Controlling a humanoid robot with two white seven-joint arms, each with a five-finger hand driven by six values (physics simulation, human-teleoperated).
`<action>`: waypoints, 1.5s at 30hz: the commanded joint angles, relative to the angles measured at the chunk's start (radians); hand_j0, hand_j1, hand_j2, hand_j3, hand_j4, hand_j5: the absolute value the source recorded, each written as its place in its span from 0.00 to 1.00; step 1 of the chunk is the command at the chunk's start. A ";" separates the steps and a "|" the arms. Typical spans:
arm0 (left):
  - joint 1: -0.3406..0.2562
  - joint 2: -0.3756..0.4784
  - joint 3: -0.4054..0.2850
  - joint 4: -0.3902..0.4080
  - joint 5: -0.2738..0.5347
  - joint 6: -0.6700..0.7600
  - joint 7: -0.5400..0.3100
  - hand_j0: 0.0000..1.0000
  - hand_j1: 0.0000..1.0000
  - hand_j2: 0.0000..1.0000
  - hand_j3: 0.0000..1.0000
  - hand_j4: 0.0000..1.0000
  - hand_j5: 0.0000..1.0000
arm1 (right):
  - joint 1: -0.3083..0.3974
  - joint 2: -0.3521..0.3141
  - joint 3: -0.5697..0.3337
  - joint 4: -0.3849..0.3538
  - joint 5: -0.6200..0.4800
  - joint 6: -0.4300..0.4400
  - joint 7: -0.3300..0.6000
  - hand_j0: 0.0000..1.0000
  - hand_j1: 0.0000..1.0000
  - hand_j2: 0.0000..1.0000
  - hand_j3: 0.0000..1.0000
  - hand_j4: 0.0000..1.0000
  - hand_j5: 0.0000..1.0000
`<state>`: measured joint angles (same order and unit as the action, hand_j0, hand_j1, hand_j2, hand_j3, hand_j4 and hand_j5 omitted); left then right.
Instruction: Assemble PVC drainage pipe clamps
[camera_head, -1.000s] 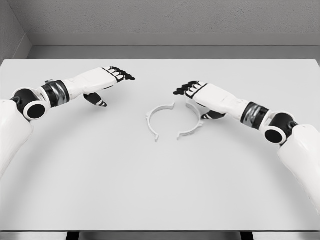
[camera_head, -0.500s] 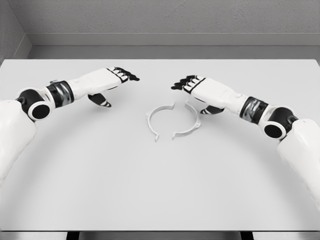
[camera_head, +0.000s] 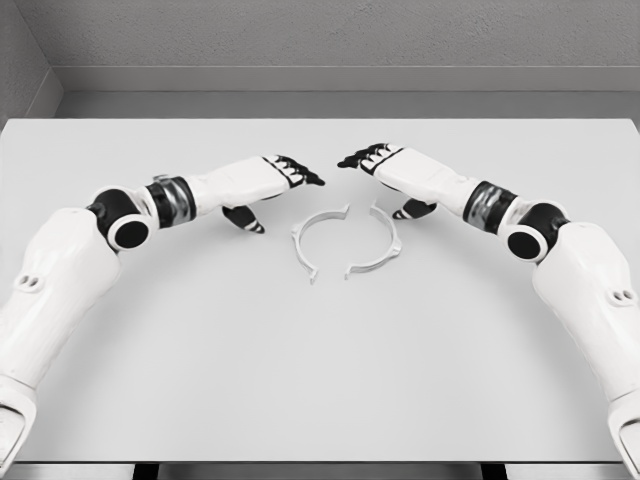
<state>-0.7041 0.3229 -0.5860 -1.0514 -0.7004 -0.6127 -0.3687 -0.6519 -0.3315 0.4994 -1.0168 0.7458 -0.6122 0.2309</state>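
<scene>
A: Logging the head view. Two white clamp halves lie flat on the white table (camera_head: 320, 380), a little beyond its middle. Left clamp half (camera_head: 312, 238) is a C-shaped arc opening toward the right; right clamp half (camera_head: 378, 245) is an arc opening toward the left. Together they outline a ring that is not closed.

B: Are the ends touching?

A: No. A gap shows at the far ends and another at the near ends (the near gap looks wider, with the right half's lower end sitting slightly higher than the left half's).

B: Hands?

A: Left hand (camera_head: 268, 182) reaches in from the left, just beside the left clamp half and beyond it, dark fingertips stretched toward the middle, thumb hanging down below the palm. Fingers are extended and it grasps nothing. Right hand (camera_head: 392, 170) mirrors it from the right, above the far end of the right clamp half, fingers likewise extended, thumb down, holding nothing.

B: Contact with the parts?

A: Cannot tell for the right thumb; the left hand is apart from its half.
</scene>
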 joint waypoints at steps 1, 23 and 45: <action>0.000 -0.005 -0.003 0.001 0.007 0.002 0.001 1.00 1.00 1.00 1.00 1.00 1.00 | 0.000 0.003 -0.002 0.007 -0.005 0.001 -0.001 1.00 1.00 1.00 1.00 1.00 1.00; -0.017 0.039 0.022 0.004 0.019 0.002 0.002 1.00 1.00 1.00 1.00 1.00 1.00 | -0.003 0.019 0.022 0.000 -0.014 0.001 -0.002 1.00 1.00 1.00 1.00 1.00 1.00; -0.049 -0.036 -0.008 0.137 0.035 0.002 0.002 1.00 1.00 1.00 1.00 1.00 1.00 | 0.426 -0.271 -0.538 -0.373 -0.454 0.001 -0.007 1.00 1.00 1.00 1.00 1.00 1.00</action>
<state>-0.7578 0.3098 -0.5926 -0.9530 -0.6706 -0.6125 -0.3670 -0.2163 -0.5977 -0.0123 -1.3799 0.3097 -0.6121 0.2288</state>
